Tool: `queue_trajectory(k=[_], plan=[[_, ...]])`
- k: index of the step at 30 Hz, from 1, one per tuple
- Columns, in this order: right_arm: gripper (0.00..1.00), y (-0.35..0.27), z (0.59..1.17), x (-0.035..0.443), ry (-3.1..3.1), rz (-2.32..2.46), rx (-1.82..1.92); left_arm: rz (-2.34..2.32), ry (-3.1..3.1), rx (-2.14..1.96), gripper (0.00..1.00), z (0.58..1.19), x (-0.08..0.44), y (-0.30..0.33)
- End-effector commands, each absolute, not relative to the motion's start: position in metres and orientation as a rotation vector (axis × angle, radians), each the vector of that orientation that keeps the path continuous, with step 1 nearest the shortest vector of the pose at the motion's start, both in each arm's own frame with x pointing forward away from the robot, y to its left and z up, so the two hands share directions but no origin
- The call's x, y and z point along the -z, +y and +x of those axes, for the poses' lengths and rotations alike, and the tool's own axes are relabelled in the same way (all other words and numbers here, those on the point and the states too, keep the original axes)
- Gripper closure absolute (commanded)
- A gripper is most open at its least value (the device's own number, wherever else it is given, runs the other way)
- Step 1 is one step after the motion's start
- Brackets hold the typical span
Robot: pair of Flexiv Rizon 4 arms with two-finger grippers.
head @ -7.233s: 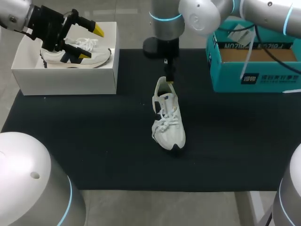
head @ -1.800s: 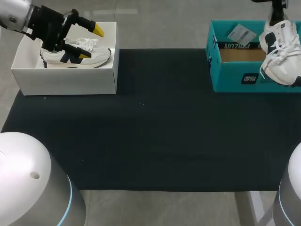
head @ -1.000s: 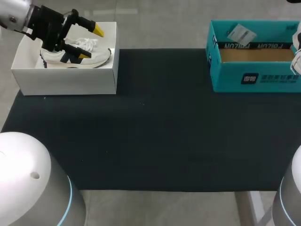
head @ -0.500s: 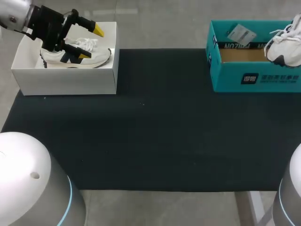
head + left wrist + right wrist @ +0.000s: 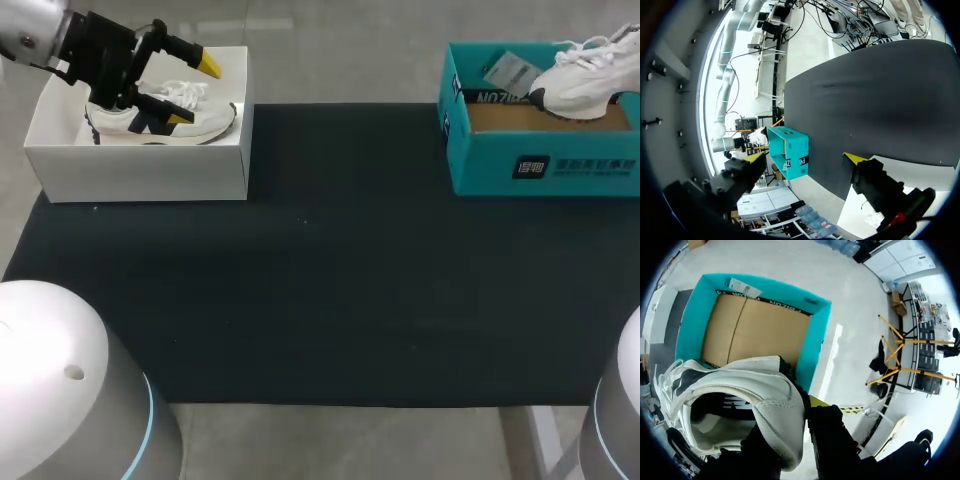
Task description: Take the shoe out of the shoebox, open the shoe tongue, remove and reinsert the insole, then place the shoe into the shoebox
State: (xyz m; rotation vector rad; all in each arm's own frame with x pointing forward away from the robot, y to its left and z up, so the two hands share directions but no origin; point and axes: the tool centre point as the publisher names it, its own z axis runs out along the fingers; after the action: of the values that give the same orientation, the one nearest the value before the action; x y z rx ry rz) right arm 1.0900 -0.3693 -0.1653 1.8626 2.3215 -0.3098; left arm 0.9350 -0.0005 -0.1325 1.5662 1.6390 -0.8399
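Note:
A white shoe [image 5: 583,82] with dark trim hangs sideways over the teal shoebox [image 5: 540,165] at the back right, toe toward the middle. In the right wrist view my right gripper [image 5: 802,407] is shut on the heel wall of the shoe [image 5: 740,395], above the teal shoebox [image 5: 690,330] with its cardboard floor. One yellow fingertip [image 5: 817,401] shows outside the heel. My left gripper [image 5: 193,92] stands open above a second white shoe [image 5: 160,115] in the white box [image 5: 140,170]. In the left wrist view the left gripper [image 5: 805,157] holds nothing.
A black mat [image 5: 320,270] covers the table between the two boxes. A paper tag [image 5: 510,70] lies at the teal box's back left corner. My arms' white bases [image 5: 60,390] fill the front corners.
The right arm has carried the shoe in from the view's right edge to above the teal box and turned it sideways. The left arm has not moved.

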Motion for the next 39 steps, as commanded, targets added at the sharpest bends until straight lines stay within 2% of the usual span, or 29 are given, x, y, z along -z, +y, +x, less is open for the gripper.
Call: queue_trajectory(k=[1, 15, 26, 39], plan=[[1.00, -0.368, 1.086, 0.164, 1.636, 2.407, 0.154, 1.568, 1.640, 0.838, 0.00, 0.935, 0.132, 0.000], [1.00, -0.368, 1.086, 0.164, 1.636, 2.407, 0.154, 1.568, 1.640, 0.838, 0.00, 0.935, 0.132, 0.000], [1.00, -0.348, 1.075, 0.200, 1.752, 2.345, 0.200, 1.568, 1.640, 0.838, 0.00, 0.935, 0.132, 0.000], [1.00, -0.359, 1.073, 0.236, 1.679, 2.303, 0.213, 1.568, 1.640, 0.838, 0.00, 0.935, 0.132, 0.000]])
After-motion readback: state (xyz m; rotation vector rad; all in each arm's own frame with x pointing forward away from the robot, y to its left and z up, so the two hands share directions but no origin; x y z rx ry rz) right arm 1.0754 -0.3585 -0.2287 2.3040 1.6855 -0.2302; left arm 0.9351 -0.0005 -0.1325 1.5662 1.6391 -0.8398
